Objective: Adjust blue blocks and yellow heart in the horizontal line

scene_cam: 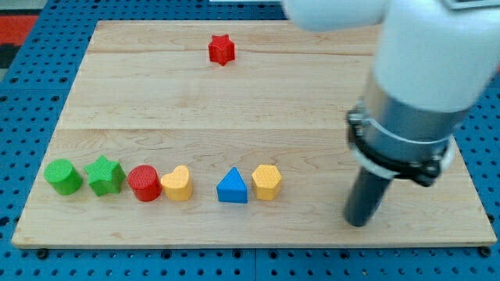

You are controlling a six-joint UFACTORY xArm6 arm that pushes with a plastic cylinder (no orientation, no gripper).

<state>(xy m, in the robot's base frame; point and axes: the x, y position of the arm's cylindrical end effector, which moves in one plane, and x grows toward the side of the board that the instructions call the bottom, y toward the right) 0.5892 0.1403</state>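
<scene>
- Nearest the camera stands my tip [358, 221], the lower end of a dark rod, resting on the wooden worktop [258, 94] at the view's lower right.
- No jaws exist on this arm; the rod holds nothing and touches no block, standing well apart to the right of the row.
- From the view's left, the row near the bottom edge runs: green cylinder [62, 176], green star [105, 175] just beside it, red cylinder [144, 183], then the yellow heart [177, 183] touching that red cylinder.
- After a small gap come the blue triangle [232, 186] and a yellow hexagon [266, 181], close together.
- Alone near the view's top sits a red star [222, 49].
- Counted: two green blocks, two red, two yellow, one blue, seven in all.
</scene>
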